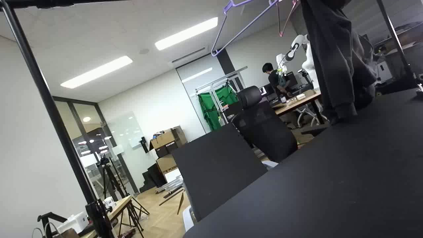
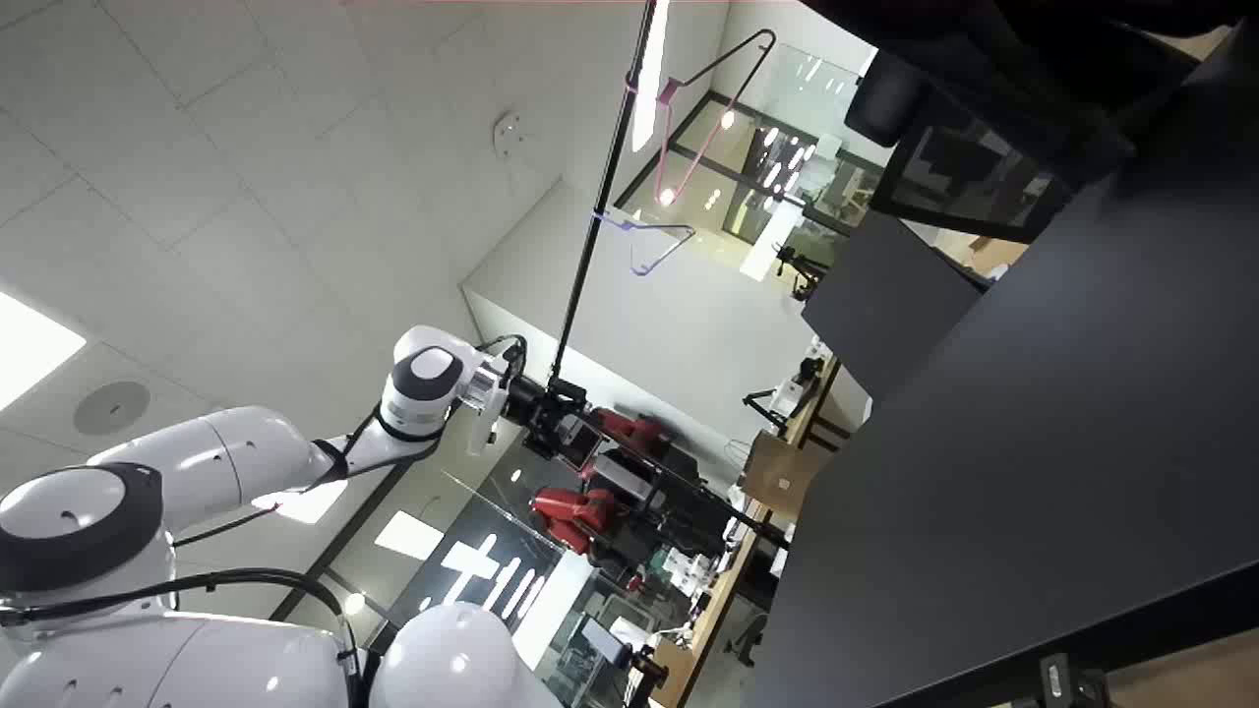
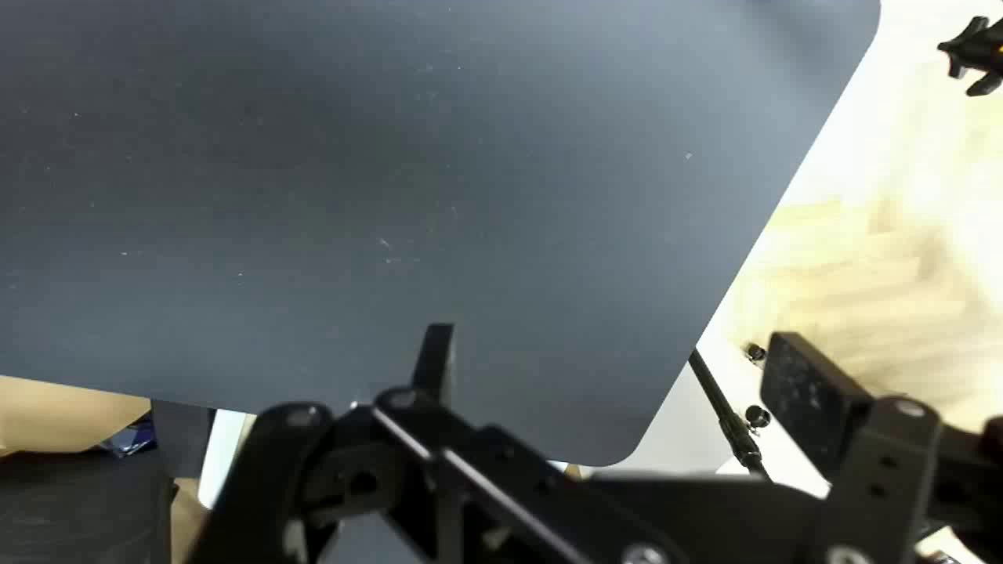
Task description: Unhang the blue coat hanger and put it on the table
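My pincer [image 3: 615, 366] stands spread wide and grips nothing. In an exterior view it shows just beside the black clothes rail [image 2: 579, 285] (whether I touch it, I cannot tell). Further along that rail, well apart from me, hangs the lavender-blue coat hanger [image 2: 657, 227], a pink hanger [image 2: 670, 92] beyond it. Below spreads the matte black table [image 3: 470, 196], rounded corners showing in my wrist view.

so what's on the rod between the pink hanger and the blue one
In an exterior view, only bare black rod lies between the pink hanger and the blue coat hanger.
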